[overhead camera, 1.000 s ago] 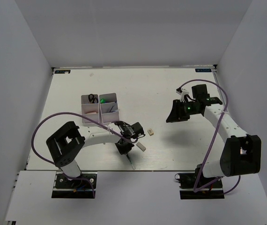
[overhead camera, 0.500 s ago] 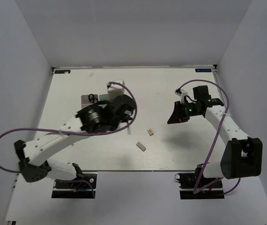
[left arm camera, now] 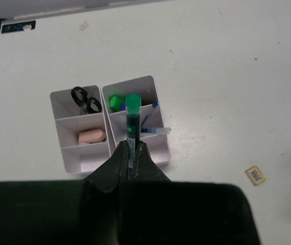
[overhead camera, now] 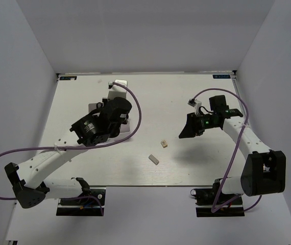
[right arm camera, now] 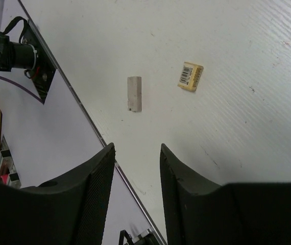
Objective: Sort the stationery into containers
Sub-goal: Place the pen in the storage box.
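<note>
Drop-off step: left gripper [left arm camera: 131,153], clamped on the green-capped marker [left arm camera: 132,120], holds it over the pen tray [left arm camera: 157,152]; next move likely needs lowering and release, while right gripper [right arm camera: 135,148] hangs part-open above the grey eraser [right arm camera: 134,94] and beige eraser [right arm camera: 190,76].

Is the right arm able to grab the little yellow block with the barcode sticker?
Probably yes. The right claw hangs open and empty near the small yellow barcoded eraser, and nothing stands between them.

A robot lab cell: white worktop [overhead camera: 150,97] boxed by plain white walls [overhead camera: 145,35], left arm [overhead camera: 48,159] and right arm [overhead camera: 241,138] bolted at its near edge.
</note>
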`<action>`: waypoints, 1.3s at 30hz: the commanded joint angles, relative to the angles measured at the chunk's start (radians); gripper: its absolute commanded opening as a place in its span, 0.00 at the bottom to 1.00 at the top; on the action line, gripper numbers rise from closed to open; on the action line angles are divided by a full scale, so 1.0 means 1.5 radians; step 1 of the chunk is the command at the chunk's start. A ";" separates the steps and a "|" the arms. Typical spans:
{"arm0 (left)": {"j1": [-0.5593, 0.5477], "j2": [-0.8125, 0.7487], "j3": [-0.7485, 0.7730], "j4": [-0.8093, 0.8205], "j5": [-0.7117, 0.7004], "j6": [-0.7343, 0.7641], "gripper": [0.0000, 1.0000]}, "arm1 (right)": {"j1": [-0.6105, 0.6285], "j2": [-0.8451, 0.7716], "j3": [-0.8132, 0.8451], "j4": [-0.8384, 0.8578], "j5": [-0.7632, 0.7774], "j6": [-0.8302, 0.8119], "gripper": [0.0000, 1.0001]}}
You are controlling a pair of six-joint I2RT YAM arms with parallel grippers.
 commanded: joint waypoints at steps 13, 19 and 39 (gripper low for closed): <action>0.192 0.007 -0.183 0.297 0.200 0.094 0.00 | 0.018 0.019 -0.005 0.029 0.007 0.006 0.44; 0.229 0.057 -0.182 0.336 0.252 0.099 0.00 | 0.018 0.031 -0.003 0.033 0.001 -0.005 0.47; 0.286 0.125 -0.240 0.495 0.305 0.163 0.00 | 0.018 0.053 -0.001 0.022 -0.006 -0.029 0.50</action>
